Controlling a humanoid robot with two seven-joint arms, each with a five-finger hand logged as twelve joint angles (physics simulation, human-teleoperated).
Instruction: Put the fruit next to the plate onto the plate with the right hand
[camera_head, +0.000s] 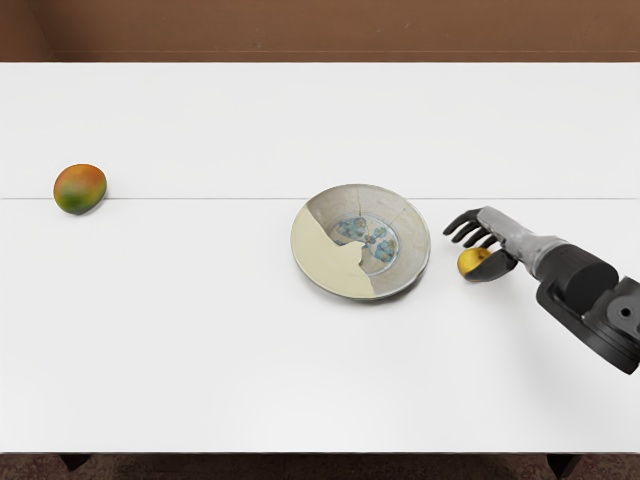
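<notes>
Right hand over yellow fruit beside plate; fingers spread, no grip yet. Grasp, lift, placement on plate all pending.

My right arm, dark grey and bulky at the forearm, comes in from the lower right and slants up toward the left. At its end my right hand is stretched out, lighter grey across the back. Its dark fingers are spread and point leftward, drooping slightly. The thumb curves below the palm.
</notes>
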